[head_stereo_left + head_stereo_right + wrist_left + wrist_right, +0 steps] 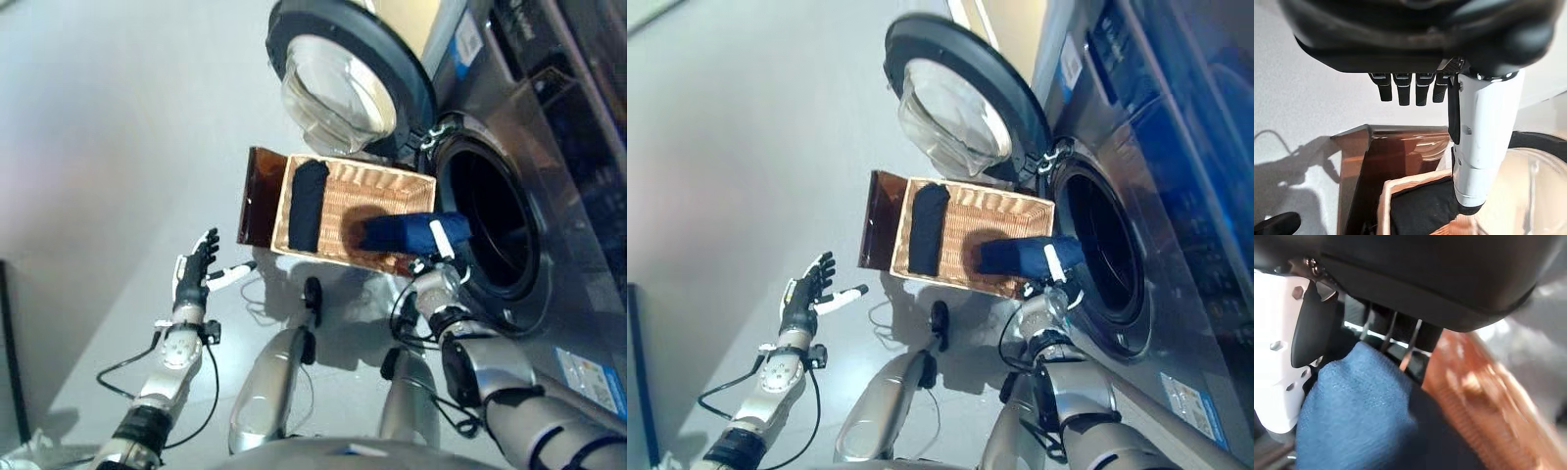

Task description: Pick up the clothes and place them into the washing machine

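**Blue garment held at the basket's edge, beside the drum opening**

While the washing machine (pixel 549 196) stands with its door (pixel 338 78) swung open, the head views show the right hand (pixel 443 240) grasping a blue garment (pixel 402 233) over the wicker basket's (pixel 367 186) end nearest the drum; a black garment (pixel 308 204) lies inside. The left hand (pixel 806 294) hangs apart above the floor, fingers spread. Left wrist view: straight fingers (pixel 1405 90), holding nothing. Right wrist view: thumb (pixel 1278 357) and fingers pinch the blue cloth.
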Robot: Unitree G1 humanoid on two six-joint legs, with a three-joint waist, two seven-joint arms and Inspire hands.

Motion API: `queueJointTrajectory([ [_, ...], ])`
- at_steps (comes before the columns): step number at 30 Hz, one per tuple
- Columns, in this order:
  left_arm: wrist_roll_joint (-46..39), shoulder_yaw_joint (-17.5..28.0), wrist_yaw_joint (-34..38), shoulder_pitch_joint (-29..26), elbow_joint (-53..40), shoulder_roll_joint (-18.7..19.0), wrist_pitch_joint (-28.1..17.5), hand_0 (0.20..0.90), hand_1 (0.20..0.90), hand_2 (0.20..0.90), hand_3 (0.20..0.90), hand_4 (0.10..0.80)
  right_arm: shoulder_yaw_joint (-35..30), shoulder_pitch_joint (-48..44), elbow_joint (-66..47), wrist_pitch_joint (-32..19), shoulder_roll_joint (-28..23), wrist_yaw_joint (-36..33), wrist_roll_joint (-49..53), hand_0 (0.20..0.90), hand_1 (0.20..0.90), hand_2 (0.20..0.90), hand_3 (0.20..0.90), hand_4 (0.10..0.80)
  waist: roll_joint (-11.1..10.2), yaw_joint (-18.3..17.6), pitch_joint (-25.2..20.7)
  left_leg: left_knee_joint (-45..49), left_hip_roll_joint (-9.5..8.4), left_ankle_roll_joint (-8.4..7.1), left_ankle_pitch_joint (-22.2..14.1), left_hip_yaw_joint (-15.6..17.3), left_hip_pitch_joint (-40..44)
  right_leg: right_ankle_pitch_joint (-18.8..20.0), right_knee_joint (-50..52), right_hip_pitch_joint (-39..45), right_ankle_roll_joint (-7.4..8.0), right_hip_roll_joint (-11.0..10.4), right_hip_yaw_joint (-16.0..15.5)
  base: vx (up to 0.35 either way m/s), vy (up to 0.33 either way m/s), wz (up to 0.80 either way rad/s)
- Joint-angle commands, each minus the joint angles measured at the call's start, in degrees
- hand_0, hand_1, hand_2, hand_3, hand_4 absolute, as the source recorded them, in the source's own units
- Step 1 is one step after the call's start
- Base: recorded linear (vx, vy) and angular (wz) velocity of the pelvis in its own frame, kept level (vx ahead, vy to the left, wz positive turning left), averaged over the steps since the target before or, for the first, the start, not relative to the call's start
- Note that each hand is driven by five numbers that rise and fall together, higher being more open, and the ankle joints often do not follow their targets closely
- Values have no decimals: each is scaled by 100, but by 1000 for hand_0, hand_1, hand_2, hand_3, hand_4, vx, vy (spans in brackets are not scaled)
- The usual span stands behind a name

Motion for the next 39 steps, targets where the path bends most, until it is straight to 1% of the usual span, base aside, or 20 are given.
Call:
queueJointTrajectory([
  [1, -205, -53, -49, 158, -12, -31, -488, 900, 900, 900, 900, 800, -153, 316, -863, -620, 261, 569, 682, 200, 200, 200, 200, 300, 149, -40, -241, 397, 57, -448, -424, -195, -490, -721, 225, 267, -31, -182, 16, 31, 19, -11],
  [2, -205, -53, -49, 160, -12, -31, -489, 900, 900, 900, 900, 800, -152, 319, -864, -621, 261, 569, 683, 200, 200, 200, 200, 300, 149, -40, -243, 397, 57, -448, -424, -195, -490, -721, 225, 267, -31, -182, 16, 24, 23, -9],
  [4, -354, -119, -156, 221, -3, -141, -522, 900, 900, 900, 900, 800, -287, 519, -1128, -766, 450, 821, 1009, 200, 200, 200, 200, 300, 311, -75, -285, 374, 31, -445, -418, -181, -446, -760, 249, 288, -31, -191, 77, 36, 30, -5],
  [5, -357, -123, -159, 224, -2, -141, -524, 900, 900, 900, 900, 800, -287, 523, -1120, -766, 445, 834, 1019, 200, 200, 200, 200, 300, 313, -72, -289, 372, 31, -445, -418, -181, -444, -761, 251, 288, -31, -191, 78, 55, 41, -4],
  [7, -482, -236, -226, 257, 95, -216, -561, 900, 900, 900, 900, 800, -448, 589, -1127, -967, 542, 892, 1225, 200, 200, 200, 200, 300, 467, -104, -332, 334, 6, -450, -414, -157, -378, -794, 271, 304, -26, -198, 117, 36, 24, -10],
  [8, -483, -236, -226, 257, 95, -216, -561, 900, 900, 900, 900, 800, -448, 590, -1127, -967, 542, 892, 1225, 200, 200, 200, 200, 300, 468, -104, -333, 334, 6, -450, -415, -157, -378, -794, 271, 304, -26, -197, 117, 25, 21, -13],
  [9, -541, -291, -239, 290, 144, -249, -578, 900, 900, 900, 900, 800, -510, 625, -1082, -1052, 564, 830, 1215, 200, 200, 200, 200, 300, 555, -122, -353, 336, 2, -450, -415, -145, -365, -806, 288, 302, -28, -199, 149, 22, 22, -11],
  [11, -583, -338, -248, 333, 169, -264, -599, 900, 900, 900, 900, 800, -517, 615, -1042, -1102, 573, 753, 1189, 200, 200, 200, 200, 300, 634, -128, -360, 329, 4, -452, -415, -135, -352, -816, 299, 296, -33, -202, 166, 16, 17, -9],
  [16, -610, -432, -252, 404, 177, -223, -616, 900, 900, 900, 900, 800, -544, 441, -1049, -1213, 463, 607, 1096, 200, 200, 200, 200, 300, 768, -147, -390, 294, 6, -459, -408, -123, -331, -862, 370, 228, -47, -186, 236, 0, 0, 0],
  [20, -626, -382, -232, 496, 129, -130, -637, 900, 900, 900, 900, 800, -737, 1, -1192, -1397, 122, 326, 921, 200, 200, 200, 200, 300, 871, -114, -443, 300, 9, -472, -414, -121, -331, -918, 457, 174, -62, -179, 280, 25, 4, 0],
  [23, -585, -298, -170, 528, 14, 10, -682, 900, 900, 900, 900, 800, -840, -555, -1452, -1538, -339, 34, 614, 200, 200, 200, 200, 300, 968, -30, -481, 287, -9, -479, -412, -138, -341, -931, 460, 143, -52, -192, 308, 0, 0, 0],
  [24, -564, -262, -160, 544, -43, 77, -711, 900, 900, 900, 900, 800, -880, -826, -1466, -1560, -612, -69, 504, 200, 200, 200, 200, 300, 1013, 5, -495, 278, -17, -485, -410, -136, -344, -933, 463, 130, -45, -199, 309, 0, 0, 0],
  [25, -563, -265, -158, 528, -50, 71, -706, 900, 900, 900, 900, 800, -887, -860, -1448, -1553, -634, -84, 491, 200, 200, 200, 200, 300, 1022, 14, -483, 278, -16, -485, -410, -136, -348, -933, 465, 125, -45, -197, 310, 0, 0, 0],
  [26, -558, -263, -158, 531, -90, 106, -724, 900, 900, 900, 900, 800, -912, -1124, -1392, -1561, -881, -171, 432, 200, 200, 200, 200, 300, 1066, 66, -503, 262, -27, -485, -405, -139, -344, -935, 469, 110, -45, -200, 319, 36, 7, -6],
  [27, -531, -230, -160, 528, -99, 220, -760, 900, 900, 900, 900, 800, -887, -1604, -1260, -1529, -1426, -311, 302, 200, 200, 200, 200, 300, 1121, 155, -578, 226, -43, -501, -382, -157, -342, -948, 470, 87, -39, -214, 322, 49, 7, -7],
  [28, -513, -231, -153, 518, -82, 291, -765, 900, 900, 900, 900, 800, -831, -1887, -1098, -1481, -1751, -412, 224, 200, 200, 200, 200, 300, 1148, 203, -620, 193, -42, -518, -362, -164, -333, -950, 478, 65, -30, -230, 328, 39, 4, -3],
  [29, -514, -239, -152, 496, -83, 277, -765, 900, 900, 900, 900, 800, -824, -1936, -1055, -1469, -1790, -416, 222, 200, 200, 200, 200, 300, 1161, 215, -613, 183, -42, -519, -356, -163, -337, -951, 481, 53, -30, -230, 329, 0, 0, 0],
  [30, -506, -250, -138, 478, -81, 333, -780, 900, 900, 900, 900, 800, -716, -2204, -847, -1446, -2067, -585, 134, 900, 900, 900, 900, 800, 1176, 248, -644, 160, -54, -526, -341, -166, -328, -955, 498, 33, -32, -222, 350, 0, 0, 0],
  [33, -536, -222, -67, 464, -98, 369, -770, 900, 900, 900, 900, 800, -409, -2630, -698, -1232, -2511, -626, 21, 900, 900, 900, 900, 800, 1184, 313, -763, 65, -65, -545, -313, -141, -292, -952, 520, -14, -27, -218, 379, 74, 22, -4],
  [39, -559, -88, -17, 441, -96, 306, -753, 900, 900, 900, 900, 800, -444, -2456, -603, -1160, -2387, -485, 55, 900, 900, 900, 900, 800, 1154, 267, -846, 59, -58, -527, -346, -104, -265, -984, 544, -27, -46, -211, 425, 28, 5, -1],
])
